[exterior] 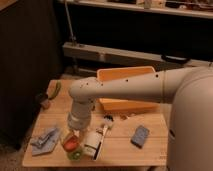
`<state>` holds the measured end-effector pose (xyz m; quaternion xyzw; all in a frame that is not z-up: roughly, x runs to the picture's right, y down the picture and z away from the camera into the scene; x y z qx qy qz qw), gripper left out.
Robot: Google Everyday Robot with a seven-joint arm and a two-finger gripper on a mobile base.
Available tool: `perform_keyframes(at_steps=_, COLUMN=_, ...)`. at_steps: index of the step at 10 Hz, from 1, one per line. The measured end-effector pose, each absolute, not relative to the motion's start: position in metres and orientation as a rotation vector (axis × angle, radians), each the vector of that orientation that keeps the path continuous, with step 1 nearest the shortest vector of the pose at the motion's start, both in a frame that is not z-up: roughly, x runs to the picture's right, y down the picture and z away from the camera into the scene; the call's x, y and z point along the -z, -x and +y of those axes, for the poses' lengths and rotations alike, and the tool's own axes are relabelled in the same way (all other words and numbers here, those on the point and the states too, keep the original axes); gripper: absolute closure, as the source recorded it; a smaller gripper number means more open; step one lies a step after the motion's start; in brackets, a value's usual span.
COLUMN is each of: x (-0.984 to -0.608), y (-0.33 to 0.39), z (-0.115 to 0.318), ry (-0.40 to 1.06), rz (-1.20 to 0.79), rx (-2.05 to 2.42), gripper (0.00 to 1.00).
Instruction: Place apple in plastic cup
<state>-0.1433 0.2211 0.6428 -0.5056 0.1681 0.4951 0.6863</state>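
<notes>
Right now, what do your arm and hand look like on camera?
The arm is a thick, smooth off-white tube with small dark dots along it and a rounded elbow; the wrist is a pale cylinder. The hand, right by the apple, barely shows.

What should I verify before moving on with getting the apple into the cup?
1. Tool location: well above the wooden table's front-left part, directly above the small round orange-red apple. Ok.
2. Hold on the apple: the wrist hides it. Cannot tell.
3. Apple inside the small translucent yellow-green plastic cup: it shows just behind the cup, not in it. Not ok.
4. Cup standing upright: cannot tell.
5. Room around the cup: the white cylindrical bottle lies right beside it. Not ok.
6. Crumpled blue-grey cloth: apart from the cup. Ok.
</notes>
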Motion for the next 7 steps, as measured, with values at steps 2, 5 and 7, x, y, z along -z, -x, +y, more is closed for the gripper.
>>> perform_keyframes(at_steps=2, x=-0.6458, y=0.1423, z=0.2234, ry=1.135, rz=0.396, rx=-1.111, gripper=1.00)
perform_keyframes(at_steps=5, x=-0.6459, y=0.1419, z=0.2234, ry=1.135, rz=0.396, rx=-1.112, gripper=1.00)
perform_keyframes(at_steps=7, x=-0.6464, y=0.1418, z=0.2234, ry=1.136, rz=0.396, rx=-1.113, gripper=1.00)
